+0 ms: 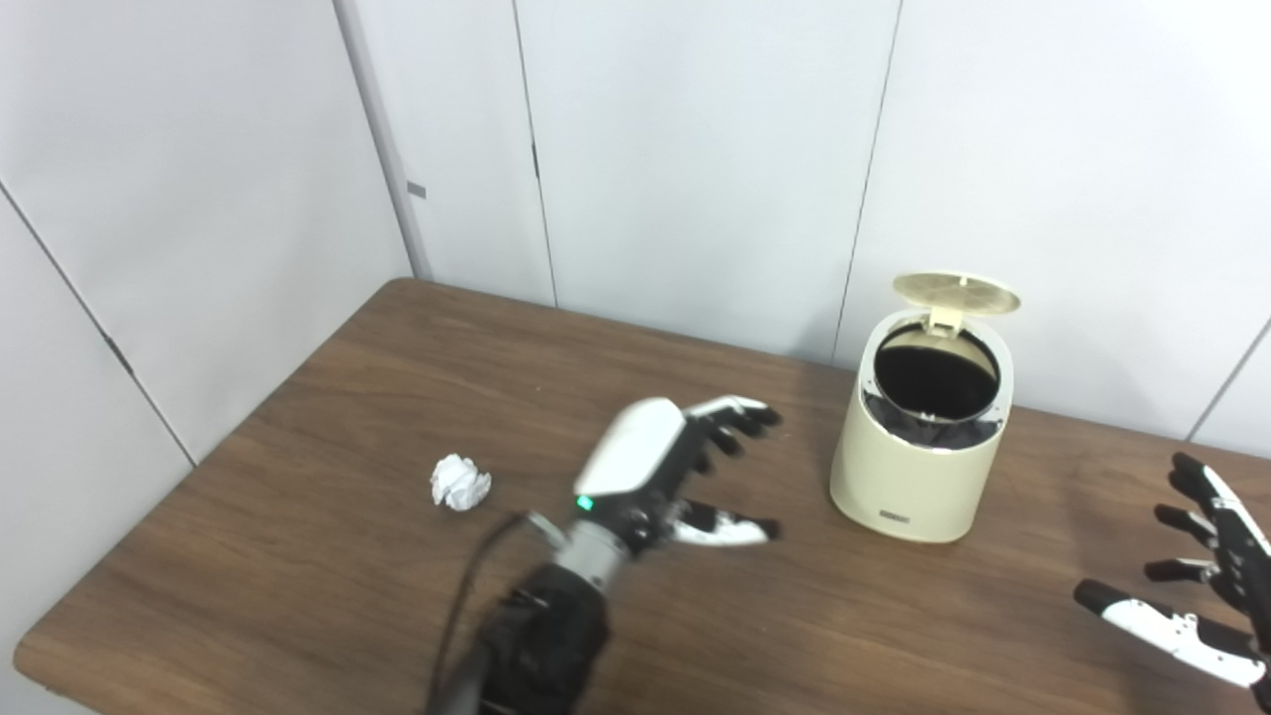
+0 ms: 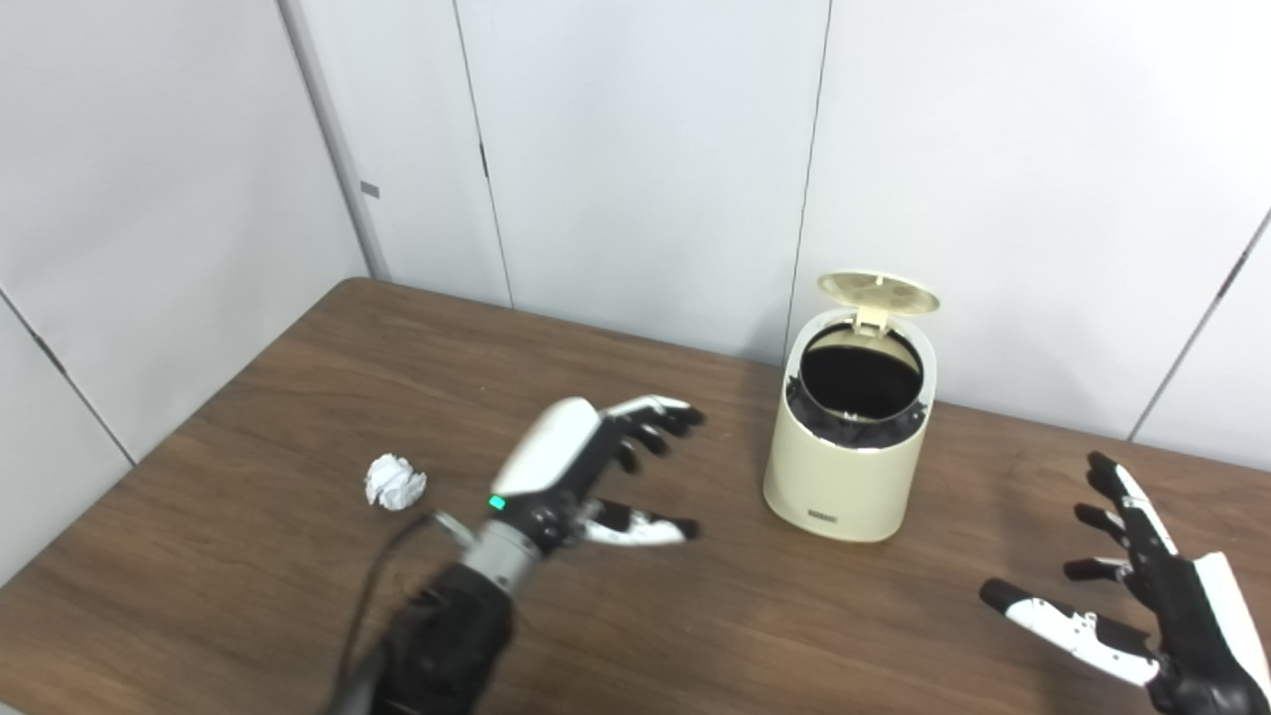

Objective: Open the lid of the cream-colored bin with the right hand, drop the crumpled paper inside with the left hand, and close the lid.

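Observation:
The cream-colored bin stands on the table at the back right, its round lid flipped up and its dark, bag-lined inside showing. A white ball of crumpled paper lies on the table at the left. My left hand hovers between the paper and the bin, open, fingers spread toward the bin, holding nothing. My right hand is low at the right, well clear of the bin, open and empty.
The brown wooden table backs onto white wall panels. Its left edge runs diagonally near the paper. A black cable trails along my left forearm.

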Controlling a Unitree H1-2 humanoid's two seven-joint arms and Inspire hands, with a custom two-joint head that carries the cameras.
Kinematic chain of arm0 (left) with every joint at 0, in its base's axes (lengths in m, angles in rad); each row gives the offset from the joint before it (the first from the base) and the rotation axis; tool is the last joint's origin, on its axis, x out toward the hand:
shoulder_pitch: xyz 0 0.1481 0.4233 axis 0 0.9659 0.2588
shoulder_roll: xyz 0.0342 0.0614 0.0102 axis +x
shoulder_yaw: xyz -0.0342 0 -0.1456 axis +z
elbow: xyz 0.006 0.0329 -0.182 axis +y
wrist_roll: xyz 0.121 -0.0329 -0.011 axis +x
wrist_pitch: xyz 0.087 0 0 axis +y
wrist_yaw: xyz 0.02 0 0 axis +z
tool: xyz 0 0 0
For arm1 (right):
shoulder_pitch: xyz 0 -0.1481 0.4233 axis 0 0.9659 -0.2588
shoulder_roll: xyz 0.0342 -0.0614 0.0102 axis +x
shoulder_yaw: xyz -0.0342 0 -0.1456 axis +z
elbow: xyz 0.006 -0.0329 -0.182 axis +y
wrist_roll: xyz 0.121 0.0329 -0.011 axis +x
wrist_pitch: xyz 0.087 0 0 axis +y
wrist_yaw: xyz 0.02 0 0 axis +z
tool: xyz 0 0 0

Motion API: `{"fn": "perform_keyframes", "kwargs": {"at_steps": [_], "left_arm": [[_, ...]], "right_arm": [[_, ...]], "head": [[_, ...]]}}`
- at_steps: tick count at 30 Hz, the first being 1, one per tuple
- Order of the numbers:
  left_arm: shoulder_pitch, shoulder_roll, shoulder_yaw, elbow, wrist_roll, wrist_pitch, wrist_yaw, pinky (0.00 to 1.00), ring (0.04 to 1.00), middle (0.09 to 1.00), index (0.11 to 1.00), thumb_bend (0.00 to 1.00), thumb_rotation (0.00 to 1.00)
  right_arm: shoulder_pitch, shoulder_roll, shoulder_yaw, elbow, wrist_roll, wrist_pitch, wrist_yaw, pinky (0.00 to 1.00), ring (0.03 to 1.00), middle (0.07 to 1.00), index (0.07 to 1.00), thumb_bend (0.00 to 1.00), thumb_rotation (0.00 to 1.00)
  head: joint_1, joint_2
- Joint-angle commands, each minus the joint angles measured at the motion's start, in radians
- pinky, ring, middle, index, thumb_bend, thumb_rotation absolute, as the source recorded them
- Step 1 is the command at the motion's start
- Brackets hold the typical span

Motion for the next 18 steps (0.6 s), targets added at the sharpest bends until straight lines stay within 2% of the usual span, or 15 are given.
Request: {"fn": "perform_keyframes", "kwargs": {"at_steps": [1,6,11,12,16,18], "left_arm": [[-0.025,0.035,0.018,-0.065,0.067,0.043,-0.050,0.52,0.671,0.736,0.723,0.77,0.07],[-0.035,0.137,0.077,-0.131,0.101,0.111,-0.191,0.49,0.646,0.737,0.730,0.81,0.00],[-0.047,0.241,0.122,-0.150,0.134,0.126,-0.301,0.46,0.607,0.699,0.697,0.86,0.00],[-0.048,0.259,0.130,-0.154,0.140,0.130,-0.320,0.48,0.639,0.719,0.704,0.85,0.02],[-0.040,0.345,0.181,-0.143,0.125,0.097,-0.341,0.51,0.662,0.727,0.706,0.88,0.02],[-0.033,0.382,0.202,-0.134,0.108,0.086,-0.353,0.51,0.661,0.725,0.715,0.88,0.00]], "right_arm": [[-0.025,-0.020,-0.010,-0.045,0.002,-0.009,0.001,0.59,0.840,0.929,0.940,0.83,0.44],[-0.031,-0.031,-0.017,-0.054,0.010,-0.003,0.011,0.55,0.830,0.918,0.930,0.85,0.43],[-0.035,-0.041,-0.017,-0.056,0.011,-0.004,0.016,0.53,0.827,0.913,0.926,0.85,0.44],[-0.036,-0.042,-0.017,-0.057,0.013,-0.005,0.017,0.52,0.824,0.913,0.924,0.86,0.44],[-0.042,-0.045,-0.016,-0.058,0.012,-0.006,0.022,0.49,0.818,0.910,0.923,0.86,0.46],[-0.045,-0.046,-0.017,-0.057,0.015,-0.008,0.024,0.49,0.822,0.913,0.923,0.85,0.43]], "head": [[-0.002,0.000],[-0.005,0.010],[0.002,0.008],[0.002,0.008],[0.006,0.008],[0.005,0.008]]}}
